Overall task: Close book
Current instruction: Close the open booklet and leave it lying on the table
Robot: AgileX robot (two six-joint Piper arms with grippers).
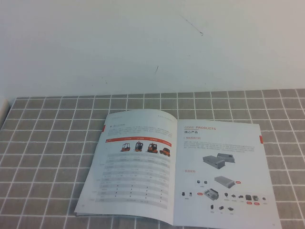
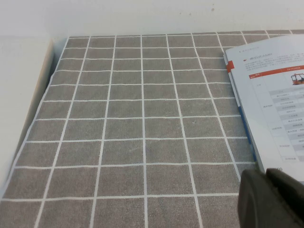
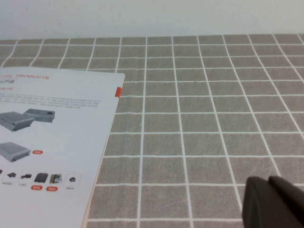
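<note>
L gripper sits over grid cloth, just beside left-pg edge of book; open or closed, can't tell. R gripper is over the cloth on book's right side, apart from it; state also can't tell. Count: 1 book, lying open w/ 2 pgs facing up, on 1 cloth.

gry/wht grid cloth, wht book, red tabs, blk left gripper, right gripper

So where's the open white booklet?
The white booklet lies open on grey checked cloth, front centre-right in the high view; left tool beside its left edge, right tool beside its right edge.
</note>
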